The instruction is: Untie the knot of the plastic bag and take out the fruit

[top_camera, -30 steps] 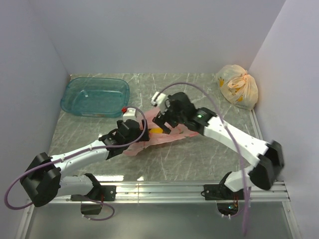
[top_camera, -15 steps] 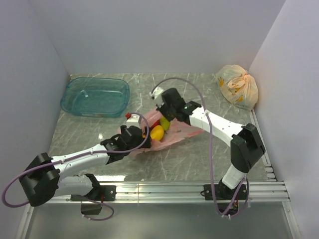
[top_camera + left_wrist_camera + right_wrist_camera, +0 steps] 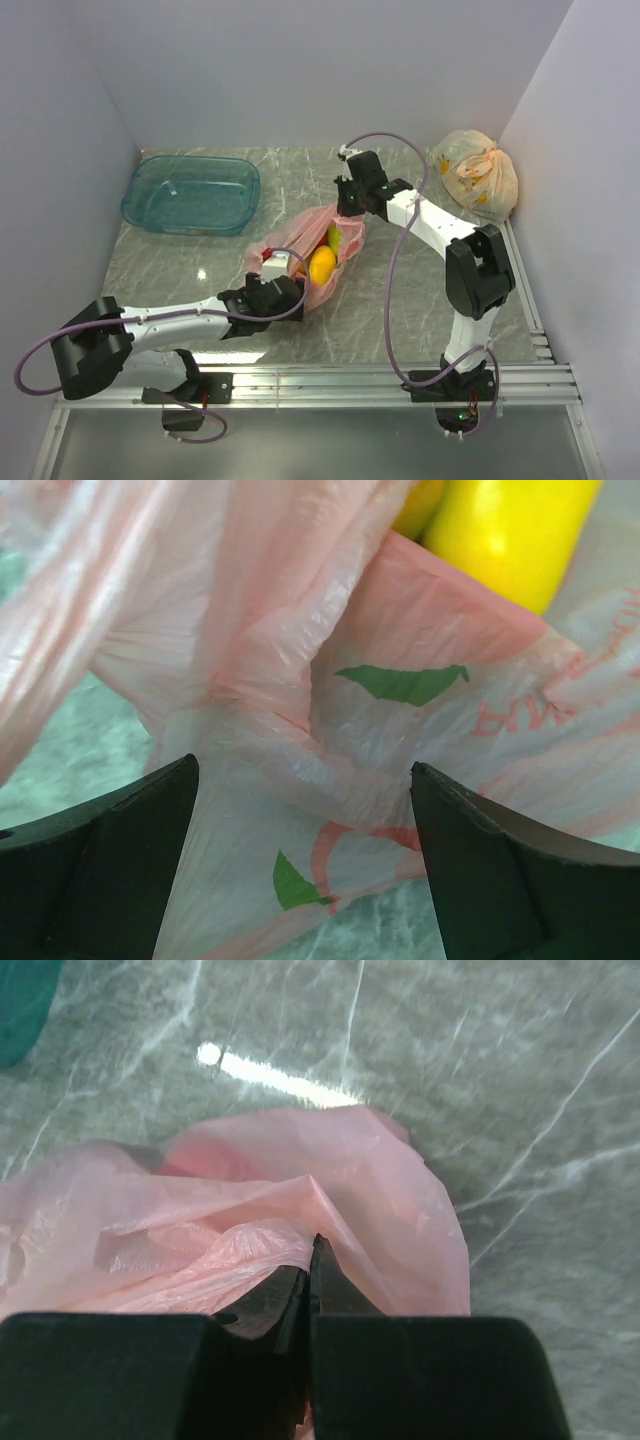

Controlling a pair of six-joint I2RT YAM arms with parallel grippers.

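Note:
The pink plastic bag (image 3: 300,235) lies mid-table, its far end drawn up. Fruit shows through its mouth: an orange-yellow piece (image 3: 322,266) and a green one (image 3: 334,236). My right gripper (image 3: 349,207) is shut on the bag's far edge; in the right wrist view the closed jaws (image 3: 315,1247) pinch a fold of the pink plastic (image 3: 250,1195). My left gripper (image 3: 283,295) is open at the bag's near end. In the left wrist view its fingers (image 3: 110,860) stand wide on either side of the printed plastic (image 3: 400,720), with a yellow fruit (image 3: 510,530) beyond. No knot is visible.
A teal plastic tub (image 3: 190,193) stands at the back left. A pale yellow knotted bag (image 3: 478,172) sits in the back right corner by the wall. White walls close in three sides, and a metal rail (image 3: 350,378) runs along the near edge.
My right gripper has shut on the bag's far edge. My left gripper has slid toward the near edge, still open. The fruit has shifted with the bag.

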